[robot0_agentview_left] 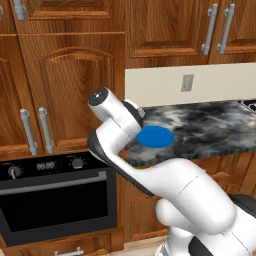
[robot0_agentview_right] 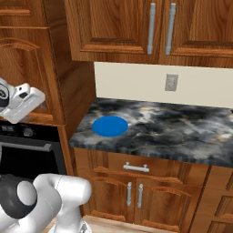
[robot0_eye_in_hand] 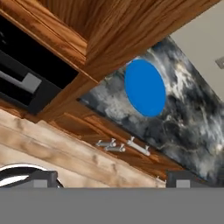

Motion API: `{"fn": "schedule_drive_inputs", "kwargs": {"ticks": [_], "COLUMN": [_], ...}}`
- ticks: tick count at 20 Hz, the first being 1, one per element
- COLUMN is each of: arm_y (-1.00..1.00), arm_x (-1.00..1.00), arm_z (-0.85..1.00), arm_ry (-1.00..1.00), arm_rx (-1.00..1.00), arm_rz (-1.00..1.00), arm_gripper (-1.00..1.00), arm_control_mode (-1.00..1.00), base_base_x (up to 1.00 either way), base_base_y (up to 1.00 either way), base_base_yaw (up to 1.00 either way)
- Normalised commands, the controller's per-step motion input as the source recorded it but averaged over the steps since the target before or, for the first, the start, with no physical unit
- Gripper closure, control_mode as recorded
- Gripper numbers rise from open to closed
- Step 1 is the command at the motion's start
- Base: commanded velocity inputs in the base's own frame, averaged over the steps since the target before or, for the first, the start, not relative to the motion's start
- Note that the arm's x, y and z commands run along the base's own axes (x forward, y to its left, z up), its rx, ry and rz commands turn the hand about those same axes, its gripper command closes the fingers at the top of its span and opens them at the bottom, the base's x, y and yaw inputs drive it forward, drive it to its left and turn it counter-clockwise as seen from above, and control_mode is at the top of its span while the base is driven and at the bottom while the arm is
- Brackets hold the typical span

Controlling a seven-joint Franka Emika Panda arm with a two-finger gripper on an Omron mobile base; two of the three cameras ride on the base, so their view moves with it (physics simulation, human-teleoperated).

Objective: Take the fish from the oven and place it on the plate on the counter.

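**Around the kitchen**

We see wooden upper cabinets [robot0_agentview_right: 136,29] with silver bar handles [robot0_agentview_right: 151,28], a cream backsplash [robot0_agentview_right: 200,86] carrying a grey wall outlet [robot0_agentview_right: 171,82], and a drawer [robot0_agentview_right: 150,169] with a silver handle [robot0_agentview_right: 136,168] above lower cabinet doors [robot0_agentview_right: 113,195].

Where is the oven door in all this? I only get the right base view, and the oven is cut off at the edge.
Observer: The left base view takes in the whole front of the oven. Its door is shut, with the silver handle across the top.
Operator: Is the gripper carrying anything?
Observer: No. In the hand view the gripper has its fingertips spread wide, with nothing between them.
Operator: What is it aimed at?
Observer: The hand view looks at the plate on the counter.
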Motion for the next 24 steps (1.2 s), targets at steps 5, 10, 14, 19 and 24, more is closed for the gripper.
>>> {"fn": "schedule_drive_inputs", "kwargs": {"ticks": [5,10,14,19,24], "arm_y": [0.76,0.88,1.00,0.92,0.79], "arm_x": [0.00,-0.25,-0.40,-0.26,-0.19], "arm_z": [-0.69,-0.67,-0.59,-0.49,-0.47], "arm_ry": [0.04,-0.07,-0.18,-0.04,0.00], "arm_rx": [-0.01,-0.16,-0.42,-0.30,-0.20], "arm_rz": [0.23,0.29,0.35,0.29,0.18], "arm_gripper": [-1.00,-1.00,-1.00,-1.00,-1.00], "arm_control_mode": [-1.00,-1.00,-1.00,-1.00,-1.00], "base_base_x": [0.00,0.00,0.00,0.00,0.00], "base_base_y": [0.00,0.00,0.00,0.00,0.00], "base_base_yaw": [0.00,0.00,0.00,0.00,0.00]}}
